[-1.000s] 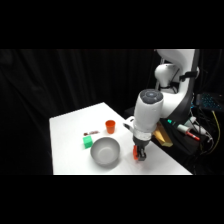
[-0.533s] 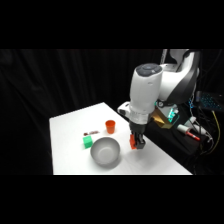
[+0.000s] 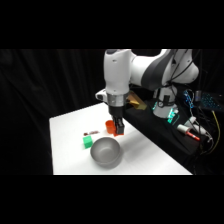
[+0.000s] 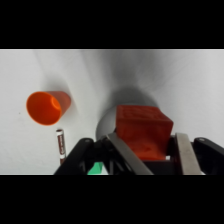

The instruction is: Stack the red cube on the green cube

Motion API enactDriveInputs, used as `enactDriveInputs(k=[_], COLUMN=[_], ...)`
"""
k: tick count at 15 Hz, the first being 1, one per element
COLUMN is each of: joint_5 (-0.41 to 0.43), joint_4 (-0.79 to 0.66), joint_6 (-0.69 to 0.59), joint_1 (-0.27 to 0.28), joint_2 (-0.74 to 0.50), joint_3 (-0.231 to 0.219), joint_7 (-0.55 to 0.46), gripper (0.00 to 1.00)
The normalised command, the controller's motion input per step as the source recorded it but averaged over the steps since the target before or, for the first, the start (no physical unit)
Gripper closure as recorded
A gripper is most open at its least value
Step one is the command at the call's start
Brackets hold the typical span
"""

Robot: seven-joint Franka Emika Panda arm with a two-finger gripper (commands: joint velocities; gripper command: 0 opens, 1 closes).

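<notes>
Claw [image 4: 145,150] clamped on the red cube [image 4: 143,131], held clear of the bench [image 3: 150,155] beside the grey bowl [image 3: 105,151]. Green cube [image 3: 88,143] sits on the bowl's far side; the arm should carry across, centre above it, descend square, then release.

backdrop: black curtain [image 3: 50,85] | white table [image 3: 150,155] | right: cables [image 3: 200,115]

side view: set back beside the white table [image 3: 150,155], looking across and down. wrist view: close above, facing straight down. shared: orange cup [image 3: 109,124] [image 4: 47,107].
</notes>
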Motion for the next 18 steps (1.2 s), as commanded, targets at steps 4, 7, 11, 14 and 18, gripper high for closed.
enactDriveInputs(k=[4,7,11,14,18], joint_5=[-0.019,0.005,0.036,0.052,0.049], joint_4=[0.33,0.35,0.29,0.26,0.26], joint_6=[-0.21,-0.08,0.04,0.11,0.13], joint_1=[-0.157,-0.108,-0.068,-0.052,-0.043], joint_2=[0.05,0.2,0.24,0.24,0.25], joint_3=[-0.058,-0.021,-0.002,0.002,0.001], joint_7=[-0.56,-0.51,-0.44,-0.34,-0.26], gripper=[0.75,0.75,0.75,0.75,0.75])
